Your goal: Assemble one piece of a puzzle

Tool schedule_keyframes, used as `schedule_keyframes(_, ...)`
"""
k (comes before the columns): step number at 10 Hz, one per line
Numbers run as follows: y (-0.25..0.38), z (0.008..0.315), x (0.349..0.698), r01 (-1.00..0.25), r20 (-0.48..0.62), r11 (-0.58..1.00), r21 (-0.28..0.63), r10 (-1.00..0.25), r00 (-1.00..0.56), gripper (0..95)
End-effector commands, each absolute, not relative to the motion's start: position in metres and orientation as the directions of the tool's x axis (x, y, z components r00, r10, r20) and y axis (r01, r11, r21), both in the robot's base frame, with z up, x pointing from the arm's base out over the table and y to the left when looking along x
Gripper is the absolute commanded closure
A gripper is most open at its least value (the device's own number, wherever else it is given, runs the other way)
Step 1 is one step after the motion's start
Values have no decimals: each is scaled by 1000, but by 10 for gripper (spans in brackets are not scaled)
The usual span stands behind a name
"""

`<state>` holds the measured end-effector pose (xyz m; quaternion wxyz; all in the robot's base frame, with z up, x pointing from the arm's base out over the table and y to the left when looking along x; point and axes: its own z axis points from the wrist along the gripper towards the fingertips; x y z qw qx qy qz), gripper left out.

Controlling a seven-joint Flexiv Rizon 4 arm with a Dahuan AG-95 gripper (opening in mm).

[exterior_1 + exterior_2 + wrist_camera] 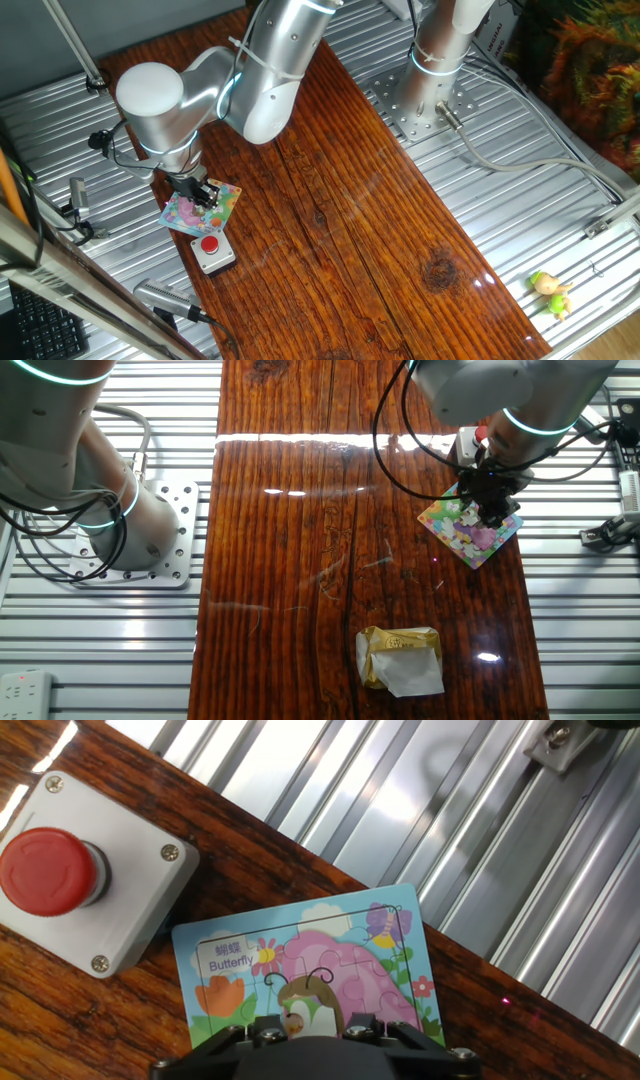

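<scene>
The puzzle (186, 214) is a small square board with a pastel butterfly picture, lying near the wooden table's edge. It also shows in the other fixed view (452, 532) and in the hand view (335, 952), where it carries the label "Butterfly". My gripper (206, 193) stands straight down on the board's middle, seen from the other side too (492, 510). In the hand view the gripper (315, 1032) fills the bottom edge and hides the board's near part. The fingertips are hidden, so whether a piece is between them cannot be told.
A grey box with a red button (213, 250) sits right beside the puzzle, also in the hand view (75, 870). A crumpled yellow-and-white block (400, 658) lies on the wood. A small yellow-green toy (550, 292) lies on the ribbed metal surface (480, 830).
</scene>
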<state>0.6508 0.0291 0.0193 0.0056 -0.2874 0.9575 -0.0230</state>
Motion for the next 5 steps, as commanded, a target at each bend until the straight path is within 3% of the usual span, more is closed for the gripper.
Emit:
schedule_keyframes(1,29,19,651,-550,6,834,-46,-551,-835,570)
schedule_keyframes(5,29,18,650,-549,6,835,-45,-549,-836,570)
